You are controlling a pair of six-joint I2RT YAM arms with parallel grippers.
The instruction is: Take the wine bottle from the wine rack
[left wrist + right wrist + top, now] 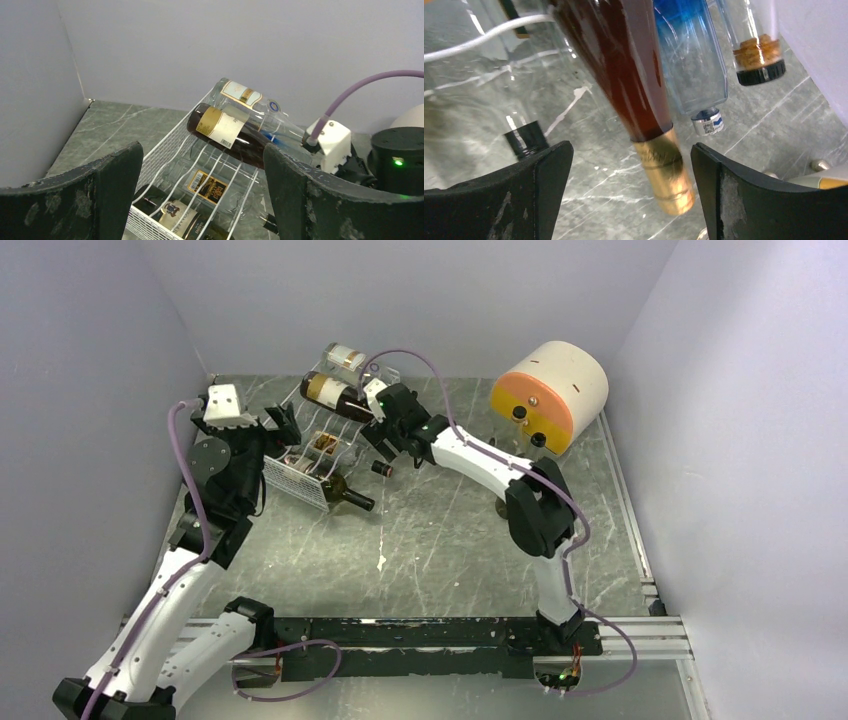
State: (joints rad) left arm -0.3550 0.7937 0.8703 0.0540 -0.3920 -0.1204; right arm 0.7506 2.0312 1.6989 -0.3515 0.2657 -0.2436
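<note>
Right gripper (630,167): fingers spread wide. The gold-foil neck of the wine bottle (624,85) sits in the gap between them, and no contact with either finger is visible. From the top external view this gripper (378,422) is at the neck end of the bottle, at the right side of the rack.

Wine bottle (335,394): dark glass, cream label. It lies on its side across the top tier of the wine rack (300,476), base toward the left arm and neck toward the right arm. In the left wrist view the bottle (227,131) rests tilted on the upper wires. I cannot tell whether it is fully seated.

Left gripper (202,175): fingers also wide apart, holding nothing. It sits just beside the fine mesh end of the rack (167,145) and looks along the wire rows. From above, this gripper (284,426) is at the rack's left end.

Other contents of the rack:
- A clear bottle (345,358) with a pale label lies behind the dark one.
- A blue-tinted bottle (689,55) lies alongside its neck.
- A green bottle (345,494) lies in the lower tier, its neck poking out past the near corner.

An orange-faced cylinder (552,390) lies well apart at the far right of the marble table (450,540).
</note>
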